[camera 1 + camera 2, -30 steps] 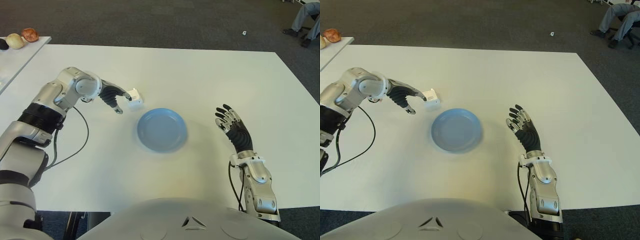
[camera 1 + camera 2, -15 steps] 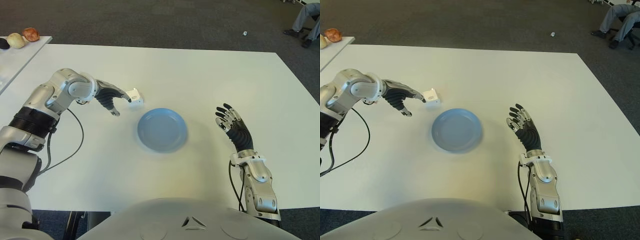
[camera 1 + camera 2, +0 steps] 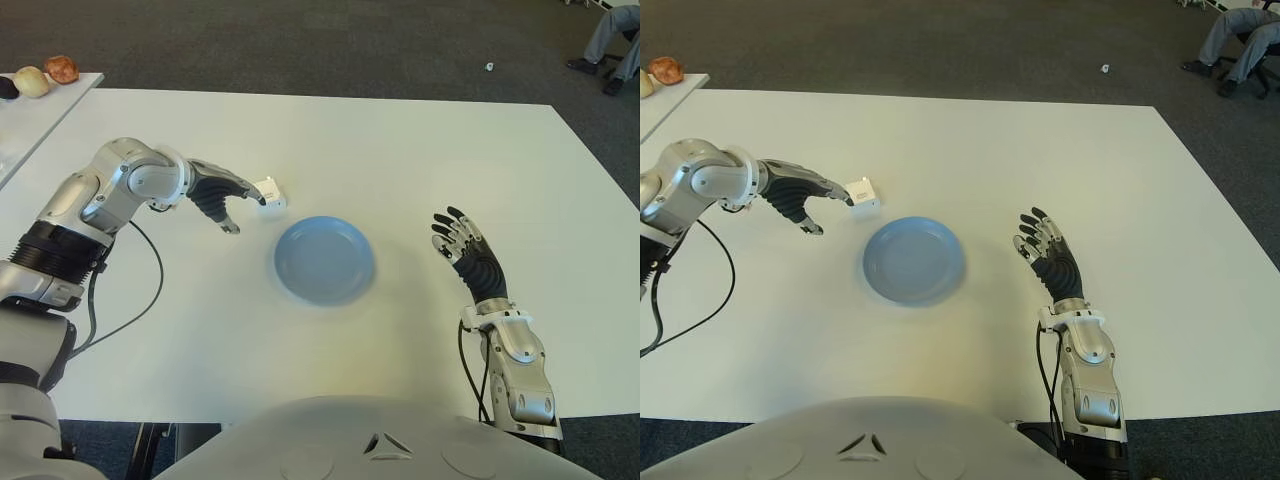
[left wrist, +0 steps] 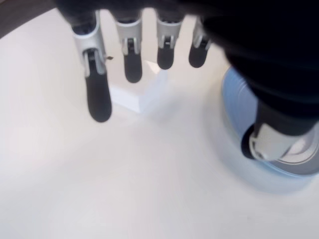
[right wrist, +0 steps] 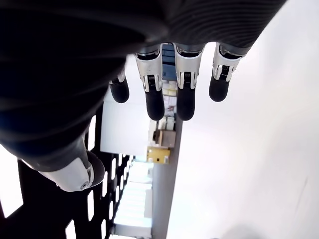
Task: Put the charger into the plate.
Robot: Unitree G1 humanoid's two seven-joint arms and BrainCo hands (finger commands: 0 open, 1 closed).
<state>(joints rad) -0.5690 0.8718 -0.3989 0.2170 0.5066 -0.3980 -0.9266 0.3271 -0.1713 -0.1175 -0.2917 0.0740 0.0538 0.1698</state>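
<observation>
The small white cube-shaped charger (image 3: 270, 192) sits on the broad white table (image 3: 400, 150), just beyond the upper-left rim of the round pale-blue plate (image 3: 324, 260) and clear of it; the plate holds nothing. The robot's left hand (image 3: 222, 190) reaches in from the left, its dark fingers (image 4: 97, 97) stretched out and released, gripping nothing; in the eye views the fingertips meet the charger's left side, and the wrist view shows them spread over the white block with the thumb off toward the plate's edge, though whether they truly touch it I cannot tell. The right hand (image 3: 467, 252) shows to the right of the plate, well apart from it, fingers straight, spread and pointing up, holding nothing. On a second white surface (image 3: 30, 120) at the far left lie a few small rounded things (image 3: 45, 74), brownish and pale; at the far upper right, on the dark carpet (image 3: 300, 40), a seated person's legs (image 3: 610, 35) are partly in view.
</observation>
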